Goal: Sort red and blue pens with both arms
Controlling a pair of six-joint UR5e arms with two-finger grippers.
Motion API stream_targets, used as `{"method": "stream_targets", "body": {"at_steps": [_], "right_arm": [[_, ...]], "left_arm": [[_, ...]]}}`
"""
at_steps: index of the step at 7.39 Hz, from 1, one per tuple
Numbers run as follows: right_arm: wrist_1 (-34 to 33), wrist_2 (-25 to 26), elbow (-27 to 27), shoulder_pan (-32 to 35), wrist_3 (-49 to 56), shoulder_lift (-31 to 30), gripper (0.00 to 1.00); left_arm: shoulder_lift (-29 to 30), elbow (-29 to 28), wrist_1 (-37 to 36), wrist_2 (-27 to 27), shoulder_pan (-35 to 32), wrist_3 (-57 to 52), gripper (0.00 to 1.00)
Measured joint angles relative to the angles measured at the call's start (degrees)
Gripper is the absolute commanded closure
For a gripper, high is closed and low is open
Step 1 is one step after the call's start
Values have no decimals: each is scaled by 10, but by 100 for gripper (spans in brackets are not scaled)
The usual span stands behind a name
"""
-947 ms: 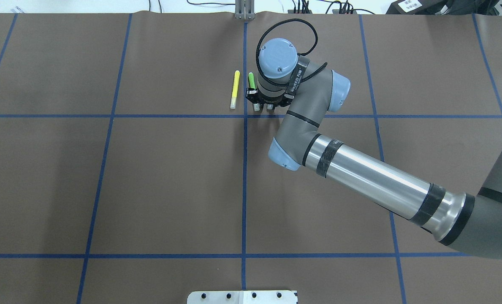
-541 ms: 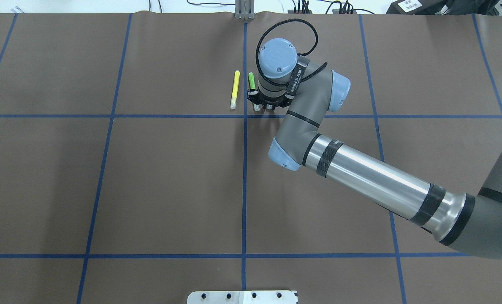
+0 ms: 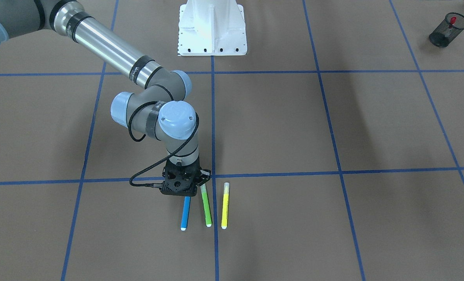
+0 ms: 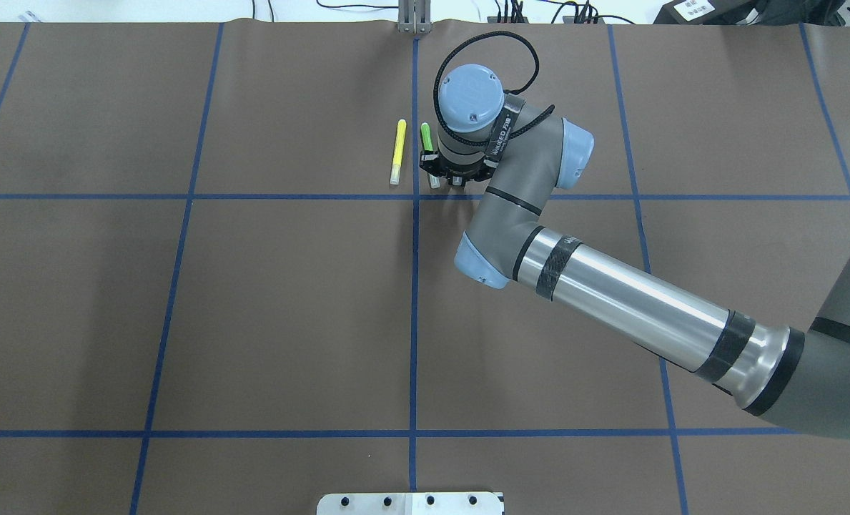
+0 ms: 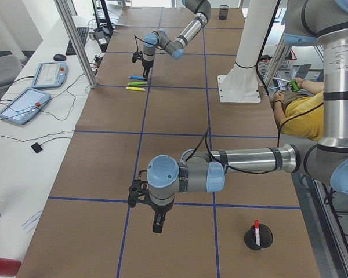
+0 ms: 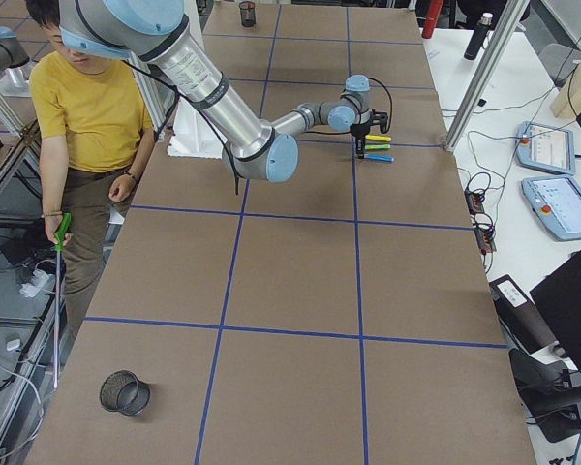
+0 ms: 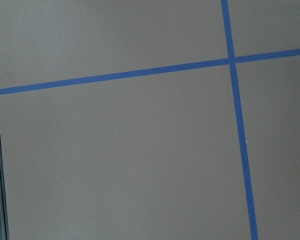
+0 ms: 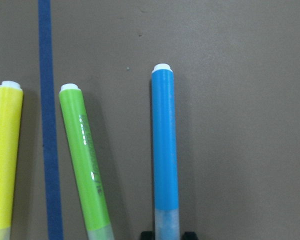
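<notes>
The place is a robotics lab. Two industrial arms, the left arm [image 5: 243,162] and the right arm [image 4: 625,300], work beside a white bolted pedestal [image 3: 211,27] on a long table [image 4: 289,300] covered in brown sheet and squared off with blue tape [image 4: 413,322]. Well to the side of the right arm's jaws, past an aluminium post [image 6: 484,82], teach pendants [image 6: 562,206] lie on a white bench [image 6: 533,262]. Plugged-in cables [image 4: 510,11] line the table's far edge. A person in a yellow shirt [image 6: 87,107] is by the pedestal.
</notes>
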State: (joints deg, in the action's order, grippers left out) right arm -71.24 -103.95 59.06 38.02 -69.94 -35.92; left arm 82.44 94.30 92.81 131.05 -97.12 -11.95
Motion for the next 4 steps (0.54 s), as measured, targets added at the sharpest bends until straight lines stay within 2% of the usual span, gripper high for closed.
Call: {"method": "stream_targets", "body": {"at_steps": [2,4], "right_arm": [[-37,-4,30,11,6,0,100],[-83,-34,89,33,36,-20,100]], "left_arm": [[0,0,0,0,0,0,0],[0,1,0,0,0,1,0]]}}
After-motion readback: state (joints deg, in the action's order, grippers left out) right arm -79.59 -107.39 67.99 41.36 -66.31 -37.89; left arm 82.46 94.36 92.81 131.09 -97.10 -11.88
